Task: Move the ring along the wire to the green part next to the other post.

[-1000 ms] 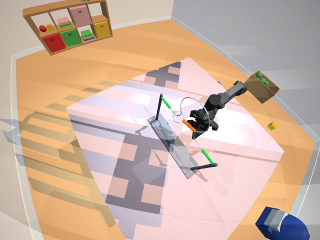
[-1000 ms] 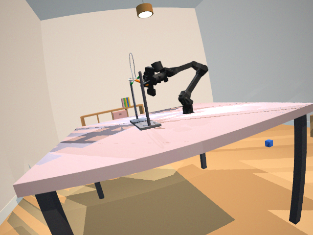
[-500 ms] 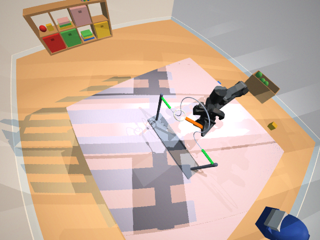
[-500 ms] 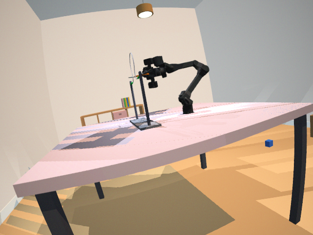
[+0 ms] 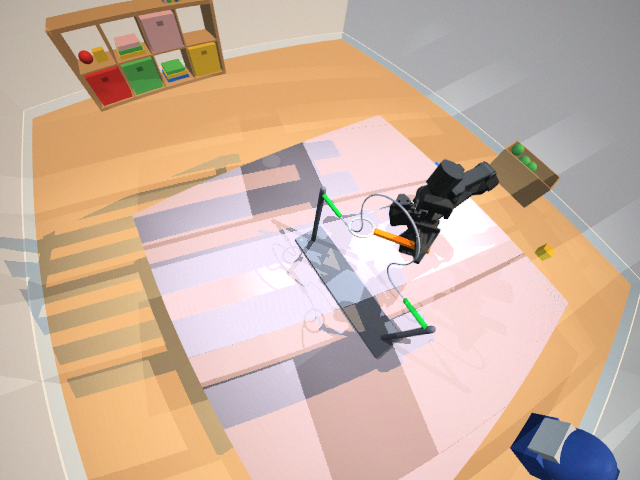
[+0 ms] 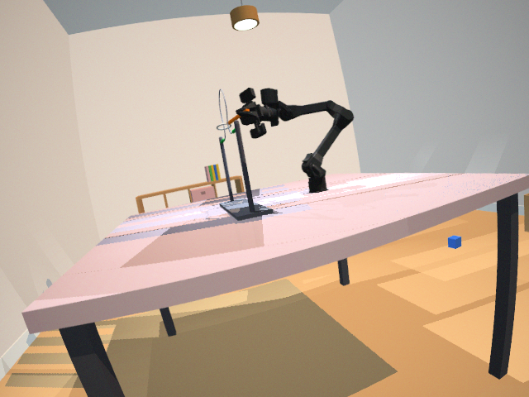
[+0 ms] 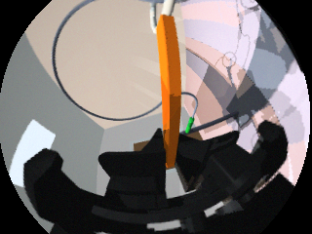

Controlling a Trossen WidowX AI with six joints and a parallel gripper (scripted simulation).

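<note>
My gripper [image 5: 416, 246] [image 6: 245, 112] [image 7: 162, 131] is shut on the orange handle [image 5: 392, 237] [image 6: 233, 119] [image 7: 170, 73] near its end. The white ring [image 5: 360, 236] [image 6: 222, 129] lies nearly flat around the grey wire [image 5: 382, 195] [image 7: 55, 63], just past the green part [image 5: 332, 205] by the far post [image 5: 317, 217] [image 6: 226, 170]. Whether ring and wire touch cannot be told. The wire's tall loop rises beyond the ring and passes across the gripper in the top view. The other green part [image 5: 415, 313] joins the near post [image 5: 405, 334] [image 6: 244, 170].
The posts stand on a dark baseplate [image 5: 378, 346] [image 6: 252, 215] on the pink table [image 5: 361, 423] [image 6: 179, 260]. The arm reaches in from the table's far side, its base beyond the wire. Shelf, box and blocks are off the table.
</note>
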